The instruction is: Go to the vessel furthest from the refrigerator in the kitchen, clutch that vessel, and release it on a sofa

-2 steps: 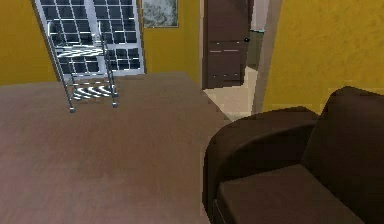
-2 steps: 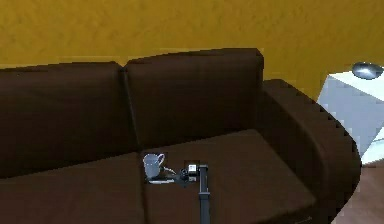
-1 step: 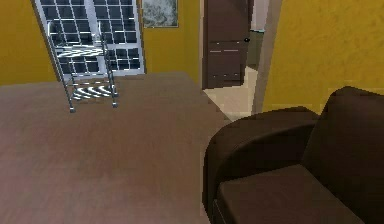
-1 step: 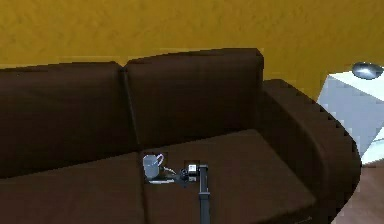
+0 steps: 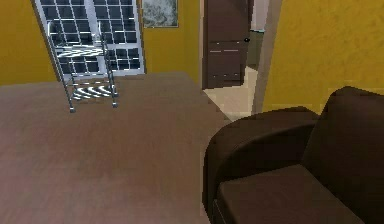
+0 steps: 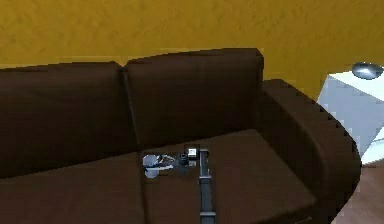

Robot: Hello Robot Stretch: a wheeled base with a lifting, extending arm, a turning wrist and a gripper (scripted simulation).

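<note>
Forward view, left to right. Chrome wire rack [image 5: 86, 68] standing before the gridded glass door [image 5: 95, 30]. Framed picture [image 5: 160, 12] hung beside it, then a dark open doorway [image 5: 226, 45]. All well apart from the work and of no bearing on this step. At right, rounded armrest of the dark brown cushioned sofa [image 5: 300, 160], close alongside. Judged: base set parallel to the seat for a sideways reach across it.

Arm side view, left to right. Two back cushions, seat cushions below. Noted gripper [image 6: 160, 166] near the seam between the seat cushions, with a small pale grey-blue blob [image 6: 150, 159] at its far end. Likely the vessel, but too small to confirm by shape. Seat directly behind it, so cannot tell whether held or resting. Opening of the claw likewise cannot be told. Dark square arm bar [image 6: 205, 192] rising from the bottom edge. Mid-seat position judged deliberate: away from the front edge, less risk of a roll-off. White box-like side table [image 6: 350, 115] at far right, grey rounded object [image 6: 367, 70] on top, well apart.

Judged: release step in hand, task near its end.
</note>
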